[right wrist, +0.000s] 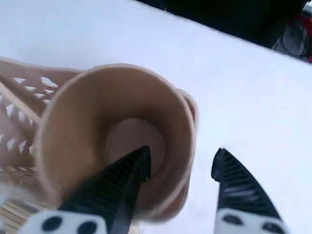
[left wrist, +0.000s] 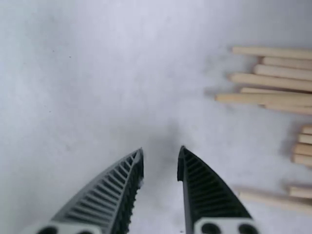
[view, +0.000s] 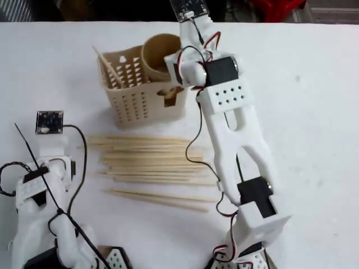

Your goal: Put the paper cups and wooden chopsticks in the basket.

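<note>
A tan paper cup (view: 159, 47) stands in the far right end of the cream lattice basket (view: 134, 103), and one wooden chopstick (view: 109, 68) leans in the basket's left end. My right gripper (right wrist: 180, 156) is open astride the cup (right wrist: 122, 97) wall, one finger inside and the other outside, clear of the wall. A loose pile of chopsticks (view: 151, 162) lies on the table in front of the basket. My left gripper (left wrist: 160, 155) hangs open over bare white table, with the chopstick ends (left wrist: 273, 80) just beside it and nothing between its fingers.
The right arm (view: 235, 145) stretches from the near edge across the right ends of the chopsticks to the basket. The left arm (view: 39, 190) sits at the near left with black cables around it. White table lies open to the far left and right.
</note>
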You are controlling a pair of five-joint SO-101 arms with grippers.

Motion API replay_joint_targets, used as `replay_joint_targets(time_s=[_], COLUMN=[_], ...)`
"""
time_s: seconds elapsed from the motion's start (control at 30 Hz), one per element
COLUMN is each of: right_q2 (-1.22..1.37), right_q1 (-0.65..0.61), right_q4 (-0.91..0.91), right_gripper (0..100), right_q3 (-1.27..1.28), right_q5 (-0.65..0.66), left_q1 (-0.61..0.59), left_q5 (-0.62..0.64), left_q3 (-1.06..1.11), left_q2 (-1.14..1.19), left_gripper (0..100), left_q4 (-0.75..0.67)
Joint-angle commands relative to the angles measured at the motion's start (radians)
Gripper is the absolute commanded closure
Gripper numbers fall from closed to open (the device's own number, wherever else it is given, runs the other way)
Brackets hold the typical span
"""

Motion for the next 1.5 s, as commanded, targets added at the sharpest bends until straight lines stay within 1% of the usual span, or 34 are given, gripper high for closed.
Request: replay_joint_targets(time_s=[0.0,0.07,0.17,0.2,0.27,0.37,0.47,0.63,0.77,0.97,1.03,1.13,1.17,1.23,1.47], right_q2=[0.022,0.044,0.070,0.073,0.071,0.048,0.038,0.038,0.035,0.041,0.041,0.039,0.039,0.039,0.008], right_q1=[0.022,0.024,0.025,0.025,0.025,0.025,0.018,0.018,0.018,0.004,-0.001,-0.024,-0.035,-0.061,-0.111], right_q4=[0.015,0.019,0.019,0.021,0.053,0.170,0.306,0.478,0.490,0.484,0.484,0.484,0.484,0.484,0.476], right_gripper=[79.7,84.9,96.9,99.2,97.4,98.2,98.3,98.4,98.5,98.0,94.4,82.0,77.9,73.1,71.9], right_q3=[-0.005,-0.008,-0.012,-0.012,-0.014,-0.055,-0.153,-0.339,-0.361,-0.279,-0.275,-0.273,-0.273,-0.272,-0.292], right_q5=[-0.002,-0.002,-0.003,-0.006,-0.012,-0.084,-0.129,-0.206,-0.239,-0.244,-0.238,-0.229,-0.203,-0.150,-0.031], left_q1=[-0.007,-0.007,-0.007,-0.007,-0.007,-0.007,-0.007,-0.007,-0.007,-0.007,-0.007,-0.007,-0.007,-0.007,-0.007], left_q5=[-0.011,-0.011,-0.011,-0.011,-0.011,-0.011,-0.011,-0.011,-0.011,-0.011,-0.011,-0.011,-0.011,-0.011,-0.011], left_q3=[-0.003,-0.003,-0.003,-0.003,-0.003,-0.003,-0.003,-0.003,-0.003,-0.003,-0.003,-0.003,-0.003,-0.003,-0.003], left_q2=[-0.002,-0.002,-0.002,-0.002,-0.002,-0.002,-0.002,-0.002,-0.002,-0.002,-0.002,-0.002,-0.002,-0.002,-0.002], left_gripper=[87,87,87,87,87,87,87,87,87,87,87,87,87,87,87], left_q4=[-0.018,-0.018,-0.018,-0.018,-0.018,-0.018,-0.018,-0.018,-0.018,-0.018,-0.018,-0.018,-0.018,-0.018,-0.018])
